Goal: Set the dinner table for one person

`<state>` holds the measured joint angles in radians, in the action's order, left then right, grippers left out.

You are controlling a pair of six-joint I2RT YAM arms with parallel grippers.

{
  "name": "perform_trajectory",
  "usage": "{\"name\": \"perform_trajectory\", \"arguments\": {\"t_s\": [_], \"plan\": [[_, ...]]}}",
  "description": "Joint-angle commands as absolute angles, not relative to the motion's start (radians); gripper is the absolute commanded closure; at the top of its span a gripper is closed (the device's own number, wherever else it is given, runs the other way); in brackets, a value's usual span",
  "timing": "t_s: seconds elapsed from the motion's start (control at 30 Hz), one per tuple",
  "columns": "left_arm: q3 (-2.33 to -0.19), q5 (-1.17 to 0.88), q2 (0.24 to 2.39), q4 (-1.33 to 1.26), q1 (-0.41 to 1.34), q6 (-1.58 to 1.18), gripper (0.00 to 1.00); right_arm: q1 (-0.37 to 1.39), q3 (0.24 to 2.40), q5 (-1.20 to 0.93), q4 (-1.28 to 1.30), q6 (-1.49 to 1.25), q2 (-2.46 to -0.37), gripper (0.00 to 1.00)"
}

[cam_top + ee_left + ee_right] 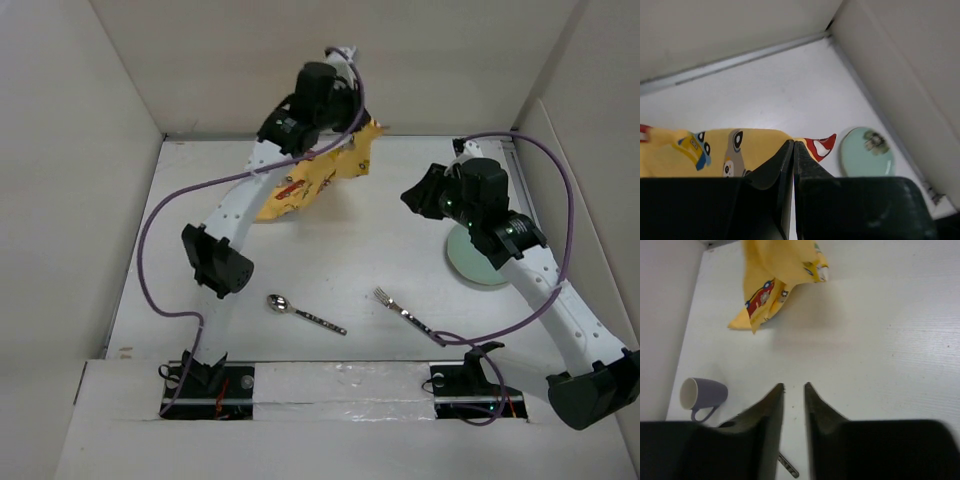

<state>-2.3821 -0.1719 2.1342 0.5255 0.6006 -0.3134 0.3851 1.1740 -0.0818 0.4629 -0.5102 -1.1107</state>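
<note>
The dinner table [340, 250] is a flat white surface with white walls around it. My left gripper [362, 125] is shut on a corner of the yellow car-print mat [310, 180] and holds it up at the far middle, with the rest hanging down to the table. In the left wrist view the jaws [793, 142] are pressed together on the mat [690, 150]. My right gripper [412, 195] hovers right of centre; its jaws [794, 386] stand slightly apart and hold nothing. A pale green plate [478, 262] lies under the right arm.
A spoon [300, 312] and a fork [405, 312] lie near the front edge. A purple mug [702, 395] stands upright by the left wall, hidden in the top view. The plate also shows in the left wrist view [867, 152].
</note>
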Motion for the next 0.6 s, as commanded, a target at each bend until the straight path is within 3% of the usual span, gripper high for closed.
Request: {"name": "perform_trajectory", "arguments": {"t_s": [0.0,0.07,0.1,0.17,0.3,0.57], "plan": [[-2.462,-0.323,1.976,0.490,0.537,-0.362,1.00,0.373,1.177,-0.066,0.368,-0.520,-1.094,0.65],[-2.378,-0.402,1.899,0.376,0.496,-0.423,1.00,0.373,1.175,-0.058,0.348,-0.523,-1.103,0.49],[-2.303,-0.411,1.828,0.344,0.453,-0.436,1.00,0.373,1.174,-0.057,0.339,-0.526,-1.104,0.36],[-2.194,-0.434,1.743,0.247,0.348,-0.474,1.00,0.373,1.187,-0.063,0.318,-0.535,-1.141,0.25],[-2.129,-0.512,1.746,0.154,0.235,-0.558,1.00,0.364,1.224,-0.092,0.333,-0.532,-1.221,0.15],[-2.163,-0.485,1.951,0.132,0.178,-0.580,1.00,0.339,1.196,0.011,0.337,-0.523,-1.437,0.11]]}}
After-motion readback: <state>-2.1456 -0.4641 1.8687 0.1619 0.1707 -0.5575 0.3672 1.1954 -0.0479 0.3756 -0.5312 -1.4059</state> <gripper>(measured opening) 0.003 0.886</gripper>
